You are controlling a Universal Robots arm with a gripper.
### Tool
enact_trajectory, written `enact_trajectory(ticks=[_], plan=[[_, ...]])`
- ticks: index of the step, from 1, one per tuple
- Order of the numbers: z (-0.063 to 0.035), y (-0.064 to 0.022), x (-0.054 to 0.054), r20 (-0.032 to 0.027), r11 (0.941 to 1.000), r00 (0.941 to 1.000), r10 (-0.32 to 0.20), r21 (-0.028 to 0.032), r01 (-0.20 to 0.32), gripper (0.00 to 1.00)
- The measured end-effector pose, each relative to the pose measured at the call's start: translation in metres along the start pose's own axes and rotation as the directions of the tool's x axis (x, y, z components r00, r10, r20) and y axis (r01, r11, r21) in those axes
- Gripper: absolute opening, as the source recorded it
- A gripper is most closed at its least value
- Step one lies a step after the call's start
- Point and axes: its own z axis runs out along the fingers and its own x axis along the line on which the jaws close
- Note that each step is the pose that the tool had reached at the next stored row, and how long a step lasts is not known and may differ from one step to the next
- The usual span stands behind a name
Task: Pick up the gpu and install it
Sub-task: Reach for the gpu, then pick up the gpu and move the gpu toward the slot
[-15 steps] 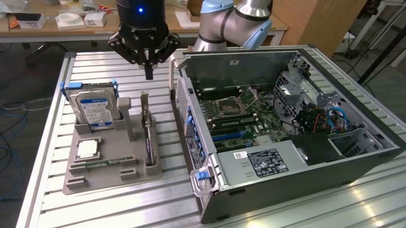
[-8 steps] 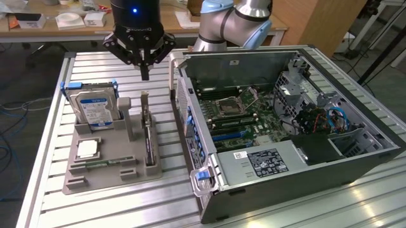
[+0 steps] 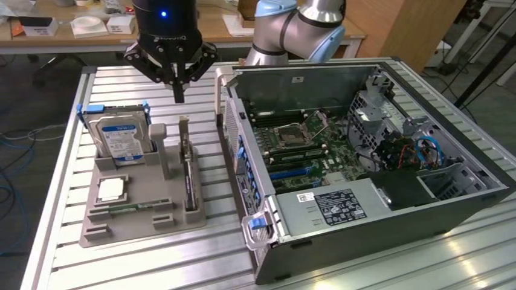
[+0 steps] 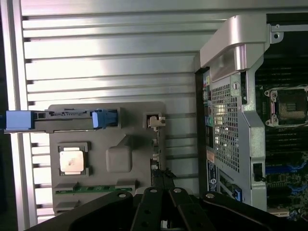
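While the gpu (image 3: 188,175) is being kept upright on its edge in a slot of the grey holder (image 3: 137,223), probably so its top edge can be reached, the gripper (image 3: 179,95) is being held above it, fully closed and empty.

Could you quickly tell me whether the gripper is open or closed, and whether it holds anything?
Gripper: jaws closed, holding nothing, hovering over the grey tray where the gpu stands on edge.

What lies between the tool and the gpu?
Nothing: in the exterior view, the stretch from the shut tool down to the gpu, standing on edge, is bare.
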Motion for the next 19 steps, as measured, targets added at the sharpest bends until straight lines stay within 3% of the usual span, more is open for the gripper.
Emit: enact_trajectory(ticks=[11, 19], plan=[[0.0001, 0.0000, 0.0002, -0.0001, 1.0000, 1.0000, 0.000, 0.0001, 0.000, 0.11], [0.0090, -0.0004, 0.0004, 0.0000, 1.0000, 1.0000, 0.000, 0.0000, 0.000, 0.11]])
